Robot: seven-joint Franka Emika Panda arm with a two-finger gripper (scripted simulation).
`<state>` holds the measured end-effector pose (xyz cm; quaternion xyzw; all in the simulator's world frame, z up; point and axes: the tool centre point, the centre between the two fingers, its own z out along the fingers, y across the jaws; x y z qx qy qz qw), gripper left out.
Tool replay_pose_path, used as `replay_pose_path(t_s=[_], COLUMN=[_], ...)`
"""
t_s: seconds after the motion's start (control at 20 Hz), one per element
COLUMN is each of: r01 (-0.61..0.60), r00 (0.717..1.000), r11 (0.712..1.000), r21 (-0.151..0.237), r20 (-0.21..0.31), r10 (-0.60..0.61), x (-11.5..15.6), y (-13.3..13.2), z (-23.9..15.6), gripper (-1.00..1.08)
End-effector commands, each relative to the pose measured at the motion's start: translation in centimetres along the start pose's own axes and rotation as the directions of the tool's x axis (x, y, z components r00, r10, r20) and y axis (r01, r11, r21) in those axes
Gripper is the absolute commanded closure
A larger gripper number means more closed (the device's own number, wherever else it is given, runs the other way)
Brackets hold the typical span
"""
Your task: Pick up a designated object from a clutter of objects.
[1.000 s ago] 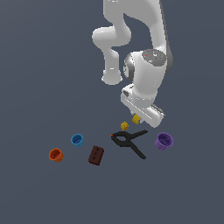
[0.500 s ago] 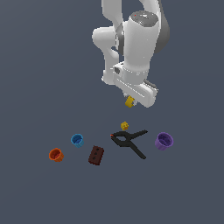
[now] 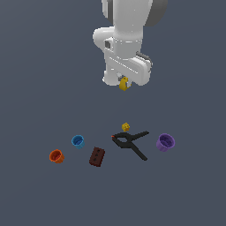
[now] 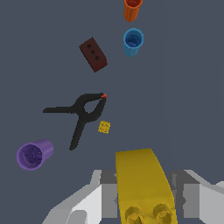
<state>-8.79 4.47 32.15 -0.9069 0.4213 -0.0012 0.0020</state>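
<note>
We count three cups: orange (image 3: 56,156), blue (image 3: 77,141), purple (image 3: 165,142); one brick (image 3: 97,156), one clamp (image 3: 130,143), two yellow pieces (image 3: 126,127) (image 3: 124,83).

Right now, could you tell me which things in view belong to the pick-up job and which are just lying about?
Belongs to the job:
- yellow block, held in the gripper, lifted clear above the clutter

Just lying about:
- orange cup
- blue cup
- purple cup
- red-brown brick
- black clamp
- tiny yellow piece, beside the clamp
</note>
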Motion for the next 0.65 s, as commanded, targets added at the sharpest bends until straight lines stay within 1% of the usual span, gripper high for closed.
replay_pose_path(t_s=[0.0,0.3,0.6], r01=[0.001,0.002,0.002], r00=[1.0,1.0,1.0], r11=[1.0,1.0,1.0], r21=[-0.002,-0.004,-0.005], r20=[0.001,0.001,0.001], r10=[-0.001,-0.002,-0.002], x=[0.1,0.3,0.5], y=[1.0,2.5,2.8], z=[-1.5,-3.9,-4.6], gripper=[1.08,1.08,1.08])
